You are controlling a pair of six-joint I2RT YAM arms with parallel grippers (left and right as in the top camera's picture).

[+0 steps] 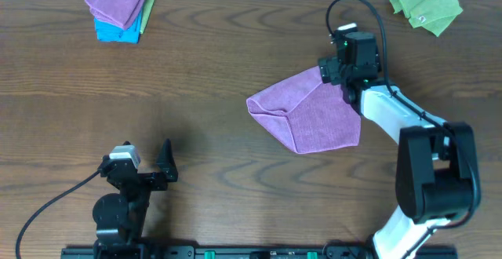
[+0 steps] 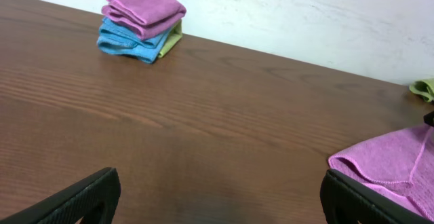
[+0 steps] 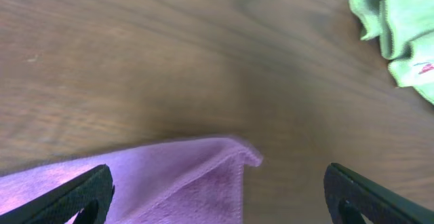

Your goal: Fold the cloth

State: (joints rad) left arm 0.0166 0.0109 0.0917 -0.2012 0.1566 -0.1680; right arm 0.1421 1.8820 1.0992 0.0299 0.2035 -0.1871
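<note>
Since the cloth [image 1: 314,114] is a soft, fuzzy purple square, I judge it light and limp. It will sag from any single pinch, drape over itself, and cling a little to the wooden table [image 1: 235,71] rather than slide. It is not fragile, but it keeps no shape, so a fold holds only if laid down flat.

Reading the overhead view as a dial, the cloth lies just off the table's middle toward 3 o'clock. It is loosely doubled, with a rumpled crease along its 9 o'clock side, so the fold looks rough rather than finished. Its 1 o'clock corner sits directly under the right gripper [image 3: 217,175], whose fingers are spread wide to either side of that corner. They grip nothing, and the corner rests on the wood.

The left gripper [image 2: 217,190] is parked near 7 o'clock, well apart from the cloth, spread wide and empty.

The best hold, in my judgement, is a corner or hemmed edge, pinched low against the table so that both layers are caught. A grab in the middle would only bunch it.

A stack of folded cloths [image 1: 119,8] sits at 10 o'clock and a green cloth [image 1: 426,8] at 1 o'clock, both well clear.
</note>
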